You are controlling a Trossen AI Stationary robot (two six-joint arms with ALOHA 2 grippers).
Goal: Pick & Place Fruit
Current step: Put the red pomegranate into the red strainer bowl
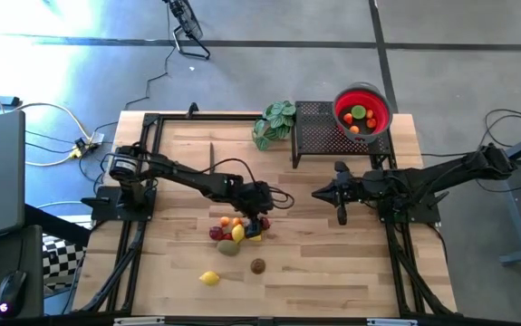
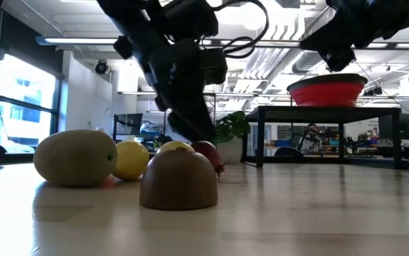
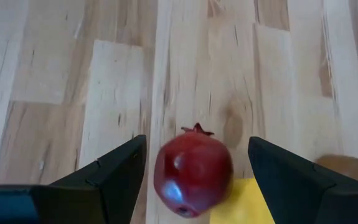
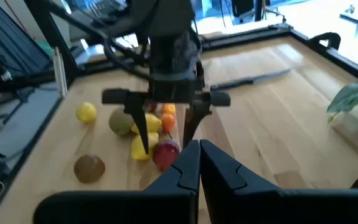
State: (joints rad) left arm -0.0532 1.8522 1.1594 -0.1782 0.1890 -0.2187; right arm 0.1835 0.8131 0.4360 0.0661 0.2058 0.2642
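— Two dark fingers of the left hand [image 3: 194, 180] stand wide apart, one on each side of a small round dark-red toy pomegranate [image 3: 193, 176] with a little crown on top. Neither finger touches it.

— Where does that fruit lie?

— On the pale wooden plank counter [image 1: 332, 263], at the edge of a cluster of small toy fruits [image 1: 235, 231] near the middle — orange, yellow, red and a greenish-brown oval one. A yellow piece [image 3: 241, 202] lies just beside the pomegranate, touching or nearly so.

— And away from the cluster?

— One yellow toy lemon [image 1: 209, 278] and one brown rounded fruit [image 1: 257, 265] sit apart, nearer the front edge. More small fruits [image 1: 360, 118] rest inside the red collapsible bowl [image 1: 375, 101], which stands on a black mesh stand [image 1: 319, 127] at the back.

— What about the right hand [image 1: 341, 214]?

— Shut, fingers pressed together and holding nothing — it hangs above the counter, right of the cluster.
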